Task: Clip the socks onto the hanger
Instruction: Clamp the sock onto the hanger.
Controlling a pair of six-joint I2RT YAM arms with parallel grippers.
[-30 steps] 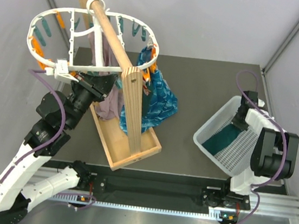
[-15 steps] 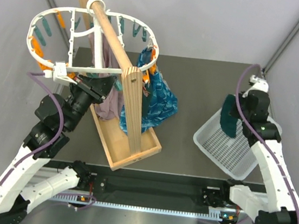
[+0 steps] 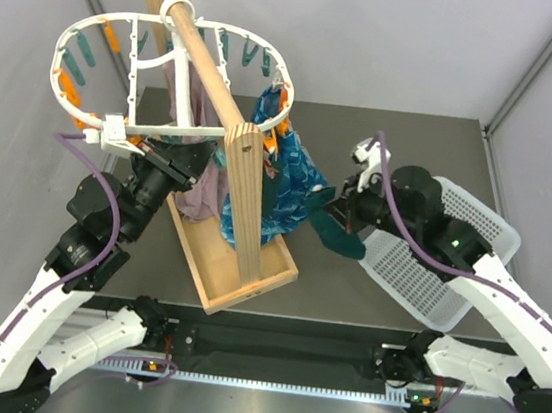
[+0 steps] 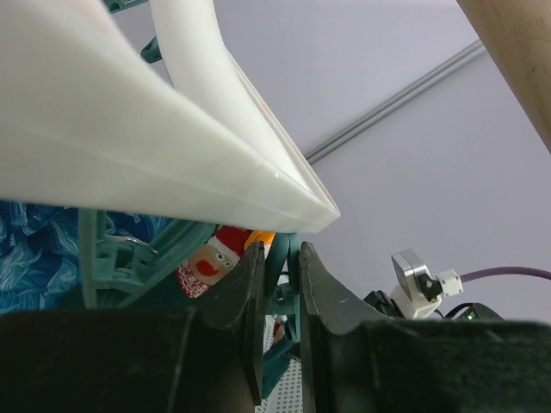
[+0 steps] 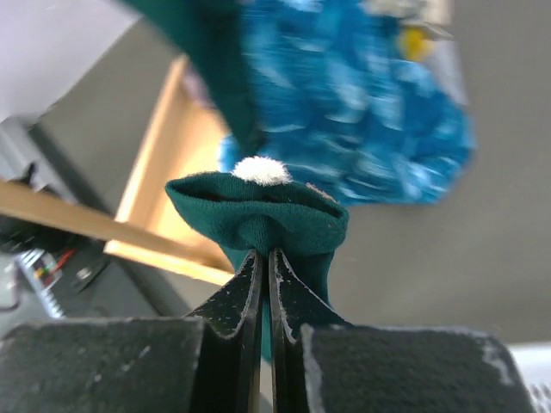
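Partly bunched sock, hanger cropped, blurred

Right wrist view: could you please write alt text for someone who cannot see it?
The right gripper has its jaws shut on a dark teal sock, bunched above them. Behind, blurred, are a bright blue cloth and a wooden tray.

- Sock: plain dark teal-green, with a white fluff spot.
- Hanger: white, with teal and orange pegs.
- Cloth: bright blue, mottled.
- Second cloth: mauve-grey.
- Basket: white.
- Counter: dark grey.
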